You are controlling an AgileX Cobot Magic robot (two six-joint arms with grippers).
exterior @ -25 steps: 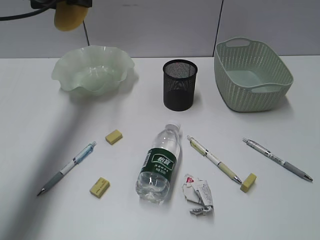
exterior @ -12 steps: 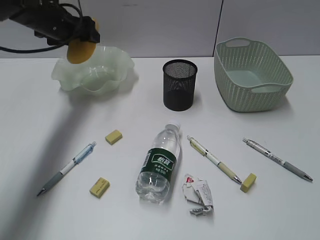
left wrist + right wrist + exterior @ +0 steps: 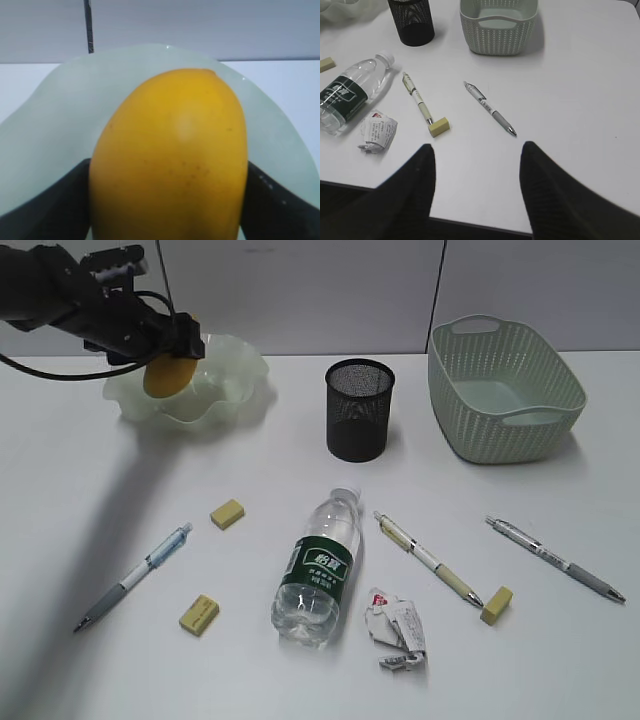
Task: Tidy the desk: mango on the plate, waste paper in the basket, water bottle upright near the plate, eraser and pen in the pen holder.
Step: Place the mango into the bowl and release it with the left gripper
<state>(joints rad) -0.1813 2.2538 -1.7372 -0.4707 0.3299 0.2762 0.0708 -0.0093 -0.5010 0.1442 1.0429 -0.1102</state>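
Lowered since a second ago: left gripper (image 3: 172, 358) carries mango (image 3: 165, 376) down into plate (image 3: 235, 375).

I note mango clamped, unreleased; bottle (image 3: 318, 571) lying, paper (image 3: 398, 629), pens, erasers loose; right gripper (image 3: 477, 155) parted, empty.

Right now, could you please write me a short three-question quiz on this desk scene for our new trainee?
1. True or false: the water bottle stands upright.
2. What does the left gripper hold? A) an eraser B) the mango C) a pen
3. How many pens lie on the desk?

Key
1. False: it lies on its side, cap pointing toward the pen holder.
2. B: the jaws are closed on the mango, low over the plate.
3. Three: one at the left, two to the right of the bottle.
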